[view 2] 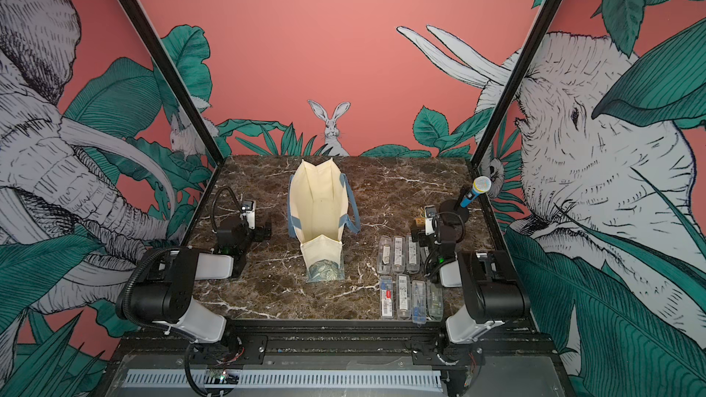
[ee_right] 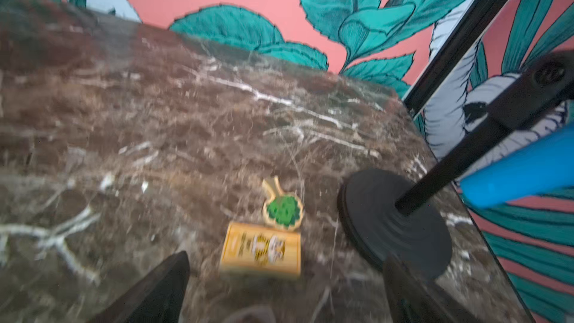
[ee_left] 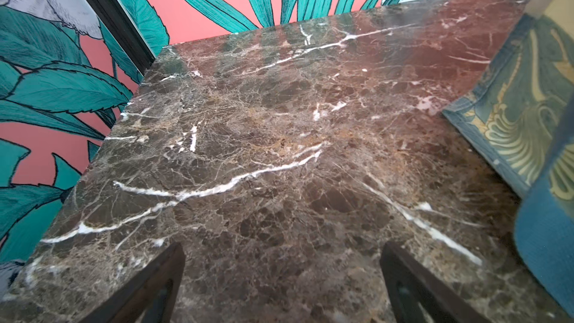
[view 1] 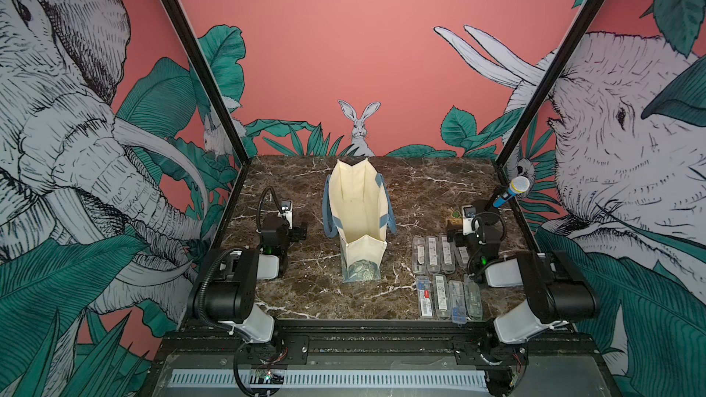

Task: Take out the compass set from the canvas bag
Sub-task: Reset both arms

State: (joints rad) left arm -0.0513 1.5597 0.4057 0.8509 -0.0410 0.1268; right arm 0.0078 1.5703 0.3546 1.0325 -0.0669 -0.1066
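The canvas bag (view 1: 359, 219) (view 2: 321, 219) stands upright and open in the middle of the marble table, its cream inside showing nothing but cloth from above. Its teal leaf base (ee_left: 512, 104) fills one edge of the left wrist view. Several compass sets (view 1: 443, 280) (view 2: 410, 280) in clear cases lie in two rows on the table to the right of the bag. My left gripper (view 1: 290, 223) (ee_left: 282, 247) hangs left of the bag, open, with only marble between its fingers. My right gripper (view 1: 464, 229) (ee_right: 285, 257) is open behind the cases, holding nothing.
A blue microphone (view 1: 512, 189) leans on a black round-based stand (ee_right: 394, 228) at the right edge. A yellow block (ee_right: 261, 250) and a green tree piece (ee_right: 282, 209) lie just ahead of the right gripper. Black frame posts rise at both back corners.
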